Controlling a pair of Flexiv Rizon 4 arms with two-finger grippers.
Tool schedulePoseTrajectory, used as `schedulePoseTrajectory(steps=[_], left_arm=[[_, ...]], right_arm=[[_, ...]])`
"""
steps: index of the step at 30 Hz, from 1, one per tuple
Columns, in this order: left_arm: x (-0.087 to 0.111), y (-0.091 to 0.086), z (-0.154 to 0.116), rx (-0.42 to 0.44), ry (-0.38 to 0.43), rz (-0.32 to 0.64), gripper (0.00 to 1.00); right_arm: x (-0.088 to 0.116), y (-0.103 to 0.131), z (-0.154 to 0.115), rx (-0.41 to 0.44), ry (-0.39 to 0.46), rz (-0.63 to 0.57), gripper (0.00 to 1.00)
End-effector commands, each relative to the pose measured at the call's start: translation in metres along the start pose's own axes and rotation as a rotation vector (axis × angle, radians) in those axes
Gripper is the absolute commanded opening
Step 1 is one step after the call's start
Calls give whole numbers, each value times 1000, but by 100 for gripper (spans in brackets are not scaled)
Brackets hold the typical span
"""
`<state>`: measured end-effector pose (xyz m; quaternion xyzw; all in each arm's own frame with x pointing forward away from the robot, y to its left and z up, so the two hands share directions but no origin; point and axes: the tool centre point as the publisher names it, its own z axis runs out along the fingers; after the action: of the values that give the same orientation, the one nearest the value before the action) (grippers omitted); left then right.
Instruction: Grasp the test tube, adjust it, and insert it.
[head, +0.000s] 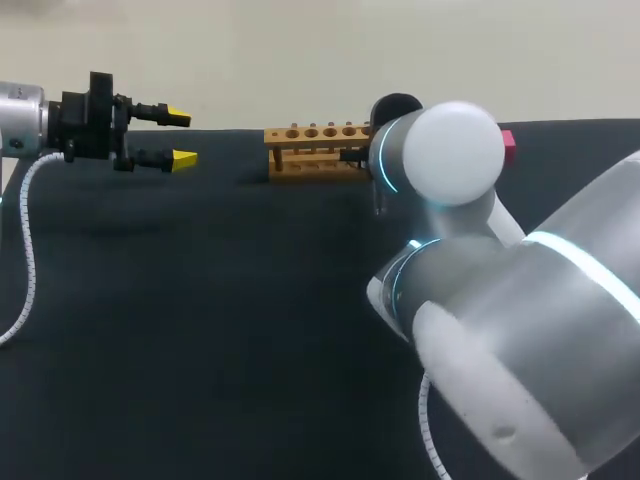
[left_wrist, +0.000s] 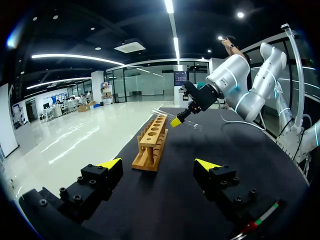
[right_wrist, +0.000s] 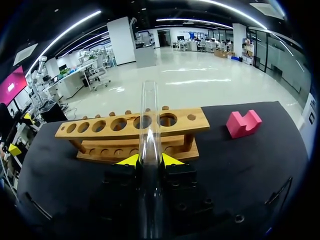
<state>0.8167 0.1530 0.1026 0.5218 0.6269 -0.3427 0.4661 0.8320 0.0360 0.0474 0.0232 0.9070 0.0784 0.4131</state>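
A clear glass test tube (right_wrist: 149, 115) is clamped between the yellow tips of my right gripper (right_wrist: 149, 160) and points ahead, toward the wooden rack (right_wrist: 131, 129). The tube's open end lies over the rack's row of holes. In the left wrist view, the right gripper (left_wrist: 176, 121) hangs above the rack's far end (left_wrist: 151, 142) with the tube (left_wrist: 194, 125) tilted. My left gripper (left_wrist: 159, 165) stands wide open and empty, well short of the rack. In the head view, the left gripper (head: 182, 137) is at the far left and the rack (head: 315, 150) is at the table's back.
A pink notched block (right_wrist: 243, 123) lies on the black tabletop (head: 200, 330) beside the rack's right end, and it also shows as the pink block (head: 508, 145) behind my right arm. That arm's bulky joints (head: 450, 160) hide its gripper in the head view.
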Motion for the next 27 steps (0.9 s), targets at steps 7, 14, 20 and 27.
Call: schedulePoseTrajectory(steps=[7, 14, 20, 27], left_arm=[[1, 0, 0, 0, -2, 3, 100], [1, 0, 0, 0, -2, 3, 100], [1, 0, 0, 0, -2, 3, 100], [1, 0, 0, 0, -2, 3, 100]], right_arm=[[-1, -3, 8, -52, 106, 4, 0], [1, -3, 10, -74, 167, -4, 0], [4, -4, 12, -88, 212, -3, 0], [5, -5, 13, -97, 242, 4, 0]])
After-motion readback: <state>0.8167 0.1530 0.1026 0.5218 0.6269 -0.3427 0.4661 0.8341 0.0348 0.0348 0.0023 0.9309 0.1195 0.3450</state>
